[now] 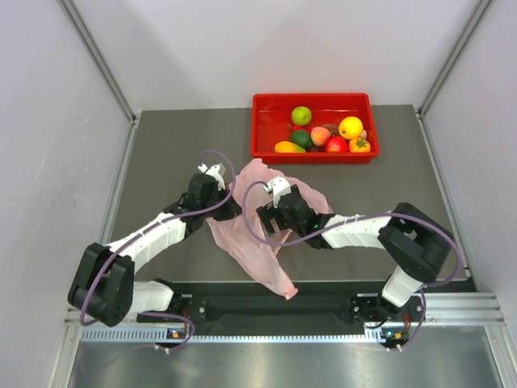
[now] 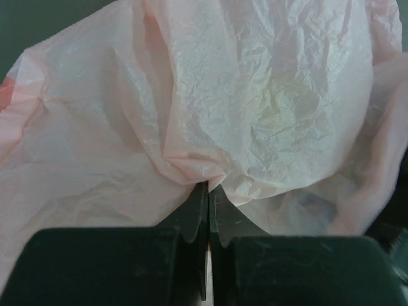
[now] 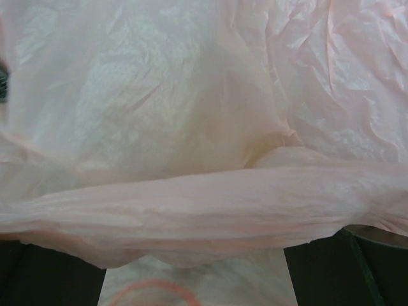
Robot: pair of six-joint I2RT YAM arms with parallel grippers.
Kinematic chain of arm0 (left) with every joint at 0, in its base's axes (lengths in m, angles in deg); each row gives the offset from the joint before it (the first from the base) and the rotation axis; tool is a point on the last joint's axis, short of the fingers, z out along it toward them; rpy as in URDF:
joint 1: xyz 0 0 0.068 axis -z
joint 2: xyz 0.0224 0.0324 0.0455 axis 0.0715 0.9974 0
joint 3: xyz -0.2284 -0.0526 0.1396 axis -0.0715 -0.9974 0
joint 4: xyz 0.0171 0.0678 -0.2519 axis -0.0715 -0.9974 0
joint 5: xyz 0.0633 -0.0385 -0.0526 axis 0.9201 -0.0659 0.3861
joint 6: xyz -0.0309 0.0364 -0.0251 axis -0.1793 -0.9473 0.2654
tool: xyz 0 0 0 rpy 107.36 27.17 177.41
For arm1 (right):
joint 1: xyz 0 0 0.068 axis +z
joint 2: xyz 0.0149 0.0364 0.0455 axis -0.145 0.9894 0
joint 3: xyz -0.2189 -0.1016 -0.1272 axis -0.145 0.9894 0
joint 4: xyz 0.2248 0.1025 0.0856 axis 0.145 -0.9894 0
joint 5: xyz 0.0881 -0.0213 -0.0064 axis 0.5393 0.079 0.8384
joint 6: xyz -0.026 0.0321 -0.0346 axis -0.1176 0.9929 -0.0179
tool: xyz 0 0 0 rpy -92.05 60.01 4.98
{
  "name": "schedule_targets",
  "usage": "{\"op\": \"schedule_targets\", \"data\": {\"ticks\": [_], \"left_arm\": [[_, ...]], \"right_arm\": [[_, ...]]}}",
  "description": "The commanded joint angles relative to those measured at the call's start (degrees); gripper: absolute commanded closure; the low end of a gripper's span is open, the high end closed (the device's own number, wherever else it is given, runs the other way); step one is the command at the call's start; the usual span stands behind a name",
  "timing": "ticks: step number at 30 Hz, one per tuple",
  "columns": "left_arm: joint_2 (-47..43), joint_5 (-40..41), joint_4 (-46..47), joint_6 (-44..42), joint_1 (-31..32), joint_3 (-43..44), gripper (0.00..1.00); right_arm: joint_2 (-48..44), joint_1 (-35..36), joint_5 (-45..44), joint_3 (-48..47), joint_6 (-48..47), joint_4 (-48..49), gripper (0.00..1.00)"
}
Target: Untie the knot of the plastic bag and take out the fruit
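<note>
**Between the claws, the plastic bag is sagging, thin and slick**

Pressed together, the left claw is pinching a small gathered fold of the bag right at its tips. Ahead of it the film is ballooning up in crinkled, translucent sheets. The right claw is standing spread wide, with a flattened band of pink plastic lying across the gap between its fingers, unclamped.

The bag is looking feather-light, soft and slippery, and it would likely tear if yanked. A bunched fold or a handle strip is therefore offering a surer hold than a flat panel. The knot is not showing in any view. A faint yellowish tint ahead of the left claw may be fruit inside, though I cannot tell.

Well beyond both claws, the red tray is holding loose fruit: a green round one, a yellow round one, a peach, a red one and a yellow-orange oblong.
</note>
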Motion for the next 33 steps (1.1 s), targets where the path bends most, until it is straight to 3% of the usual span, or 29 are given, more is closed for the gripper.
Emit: {"op": "schedule_targets", "data": {"ticks": [1,4,7,16,17,21,30,33], "left_arm": [[0.3,-0.4,1.8,-1.2,-0.3,2.3,1.0],[0.2,-0.4,1.6,-1.5,-0.3,2.3,1.0],[-0.2,-0.1,1.3,-1.7,-0.3,2.2,1.0],[-0.9,-0.2,1.3,-1.5,-0.3,1.2,1.0],[-1.2,-0.1,1.3,-1.5,-0.3,1.2,1.0],[-1.6,0.1,1.0,-1.5,-0.3,0.7,1.0],[-2.6,1.3,0.8,-1.4,-0.3,-0.7,1.0],[-2.4,1.7,0.6,-1.5,-0.4,-0.6,1.0]], "right_arm": [[5.0,-2.6,3.2,-4.5,-0.3,5.2,0.0],[7.0,-3.7,6.2,-6.4,0.1,5.1,0.0],[7.6,-4.8,8.6,-6.5,0.6,5.1,0.08],[3.4,-6.3,13.8,-3.7,0.4,6.1,0.55],[2.5,-6.3,14.0,-3.1,0.2,6.2,0.67],[-3.1,-6.3,14.2,1.2,0.4,5.6,0.91],[-19.7,-6.3,14.1,9.1,0.7,-6.8,0.98],[-25.2,-6.3,13.9,11.0,0.9,-11.1,0.91]]}}
